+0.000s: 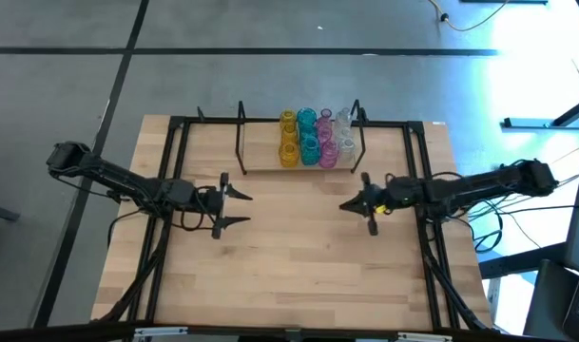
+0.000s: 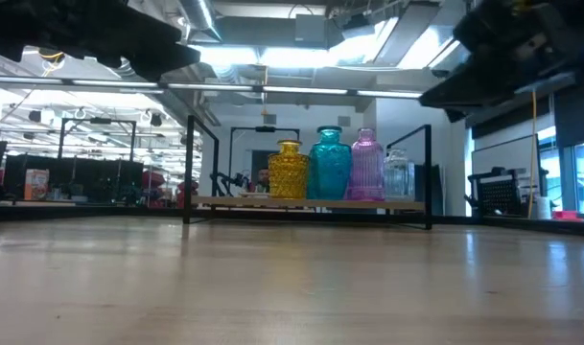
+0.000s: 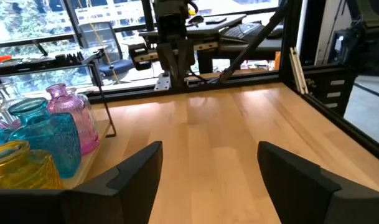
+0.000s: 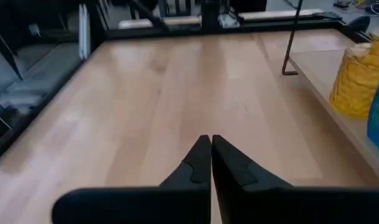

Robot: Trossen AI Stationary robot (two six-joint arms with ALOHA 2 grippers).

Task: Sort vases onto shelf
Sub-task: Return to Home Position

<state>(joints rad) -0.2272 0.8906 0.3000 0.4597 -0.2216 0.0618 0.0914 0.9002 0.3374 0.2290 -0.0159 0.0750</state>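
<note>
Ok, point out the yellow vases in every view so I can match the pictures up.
High view: the yellow vases form the leftmost column of the group on the shelf, top centre.
Low view: yellow vases just left of centre, leftmost in the row.
Left wrist view: yellow vases in the bottom left corner.
Right wrist view: yellow vases at the right edge.
Shared landmark: the teal vases stand right beside them in every view.

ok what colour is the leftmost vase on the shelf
Yellow: the yellow vase has bumpy textured glass. It shows best in the low view.
</note>
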